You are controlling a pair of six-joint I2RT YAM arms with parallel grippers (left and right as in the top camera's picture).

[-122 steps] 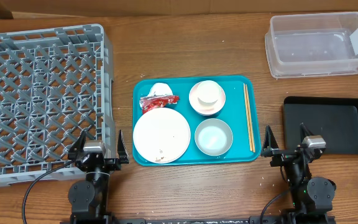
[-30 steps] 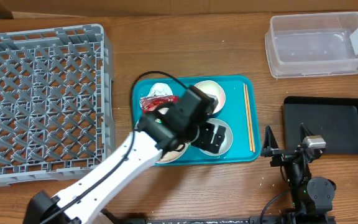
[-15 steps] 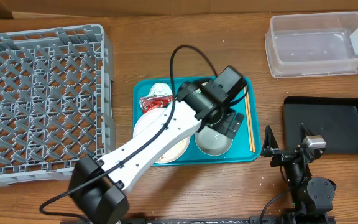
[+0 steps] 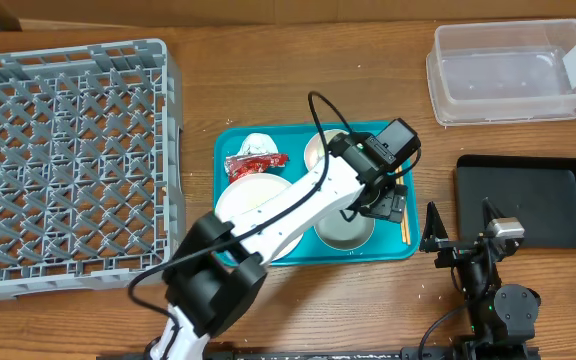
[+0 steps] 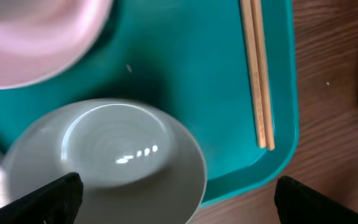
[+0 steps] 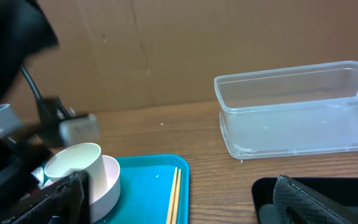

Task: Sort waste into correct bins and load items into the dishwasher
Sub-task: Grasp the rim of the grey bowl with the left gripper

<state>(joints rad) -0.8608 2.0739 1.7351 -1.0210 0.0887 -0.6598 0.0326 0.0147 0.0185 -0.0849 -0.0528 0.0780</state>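
My left gripper [image 4: 381, 203] hangs over the right part of the teal serving tray [image 4: 298, 131], jaws spread wide and holding nothing. In the left wrist view its fingertips [image 5: 55, 194] frame the pale grey-blue bowl [image 5: 117, 155], which sits upright near the tray's near right corner. The wooden chopsticks [image 5: 258, 74] lie side by side along the tray's right edge, just beside that bowl and not touching it. The pinkish-white bowl [image 5: 23, 37] stands behind the grey-blue one, and the right wrist view shows the small white cup [image 6: 73, 165] standing inside it. The large white plate [image 4: 243, 200] occupies the tray's left part and my left arm crosses over it. The crumpled red wrapper [image 4: 253, 163] and the white tissue [image 4: 258, 144] lie beyond the plate. Any rice grains are too small for me to make out, possibly hidden under the arm. My right gripper [image 4: 460, 228] is held up above the near edge of the tabletop [image 4: 268, 80], jaws spread and empty, just left of the black tray [image 4: 528, 200]. The clear plastic tub [image 4: 508, 70] stands at the far right. The grey dish rack [image 4: 68, 160] stands at the far left.
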